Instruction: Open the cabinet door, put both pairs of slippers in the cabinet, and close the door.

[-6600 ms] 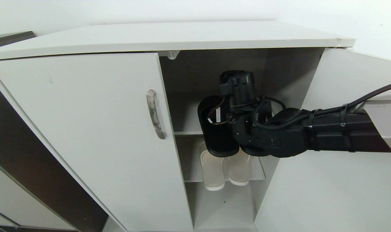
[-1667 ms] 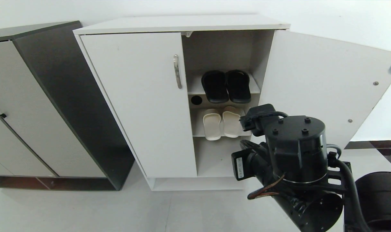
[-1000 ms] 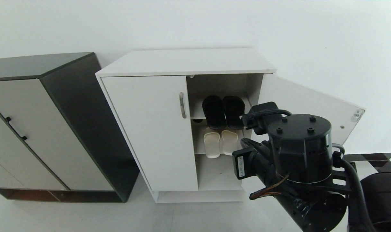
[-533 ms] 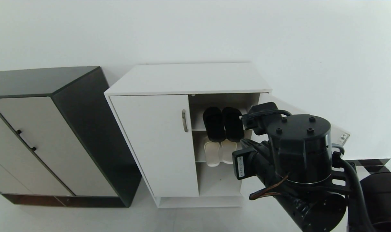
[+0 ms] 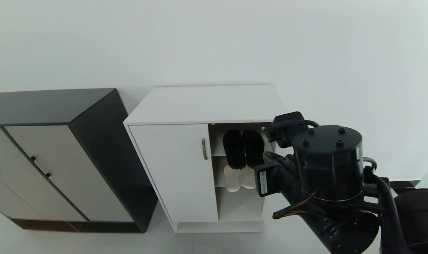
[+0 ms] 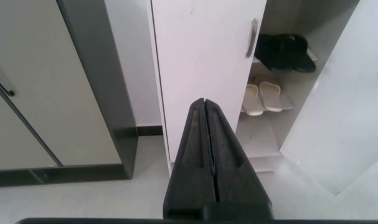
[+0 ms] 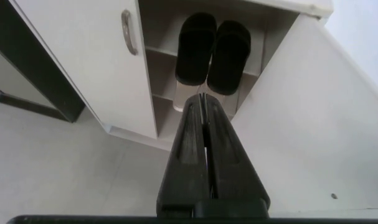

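Slippers are both shelved: the black pair (image 7: 213, 50) lies on the upper shelf of the white cabinet (image 5: 206, 104), and the white pair (image 6: 262, 98) on the shelf just below, their ends poking a little past the shelf edges. What remains, I judge, is the closing, since the right door (image 7: 301, 124) stands swung wide beside the shut left door (image 5: 171, 169). The left gripper (image 6: 204, 109) and right gripper (image 7: 204, 102) each have fingers pressed together on nothing (both well apart from the cabinet). Next, an arm must get behind the right door and push it round until flush.
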